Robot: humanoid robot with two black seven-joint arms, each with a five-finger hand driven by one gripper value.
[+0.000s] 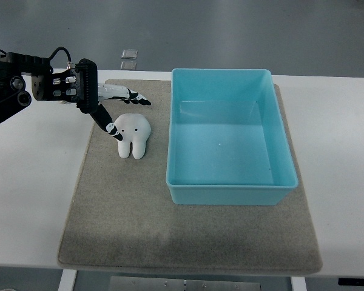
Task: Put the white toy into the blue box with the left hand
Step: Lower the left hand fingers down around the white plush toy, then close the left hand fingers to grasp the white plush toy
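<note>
Top view: one white toy point(133, 135), one blue box point(230, 138), one left hand point(112, 109), fingers spread.

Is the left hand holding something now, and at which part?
Nothing is held: left hand is open, one finger touching the white toy at its upper left.

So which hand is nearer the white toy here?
Left. The left hand is open right at the white toy, one finger on its upper left edge; no right hand is in view.
</note>
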